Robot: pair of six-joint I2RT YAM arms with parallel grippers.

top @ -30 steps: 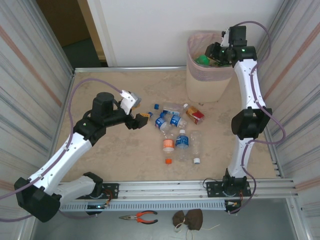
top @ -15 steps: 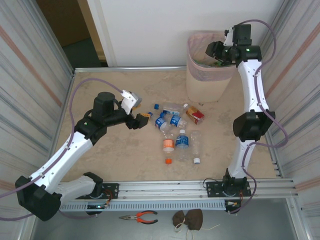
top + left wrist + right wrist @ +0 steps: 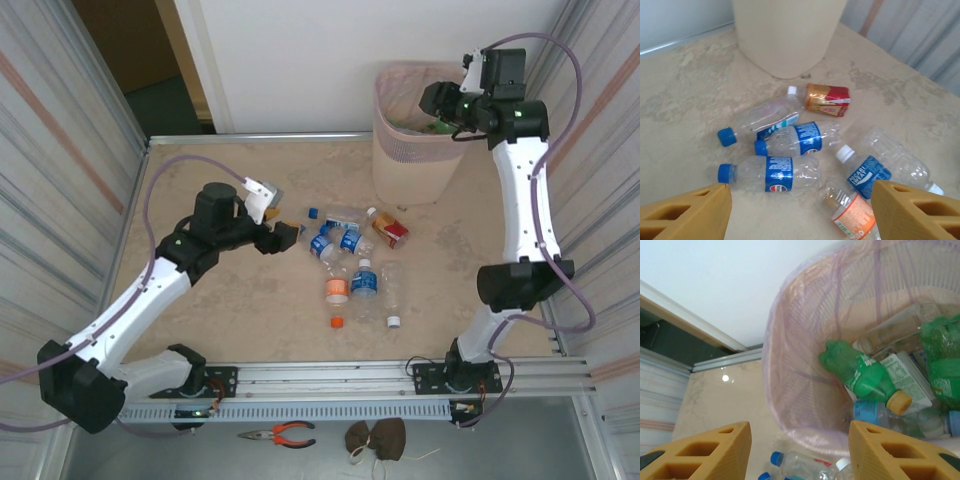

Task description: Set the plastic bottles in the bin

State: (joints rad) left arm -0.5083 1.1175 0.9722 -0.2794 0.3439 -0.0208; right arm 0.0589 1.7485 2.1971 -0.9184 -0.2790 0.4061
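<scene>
Over the bin [image 3: 805, 330], right gripper [image 3: 800, 440] spread and empty, green bottle [image 3: 862, 374] inside.

The green bottle [image 3: 865, 375] that hung in the right hand [image 3: 435, 100] above the bin [image 3: 400, 170] a second ago now lies inside the bin. That hand, now empty with its jaws apart, has drawn back toward the bin's right rim, and its elbow has swung farther from the bin. The left hand [image 3: 285, 238] has edged slightly nearer the bin.
</scene>
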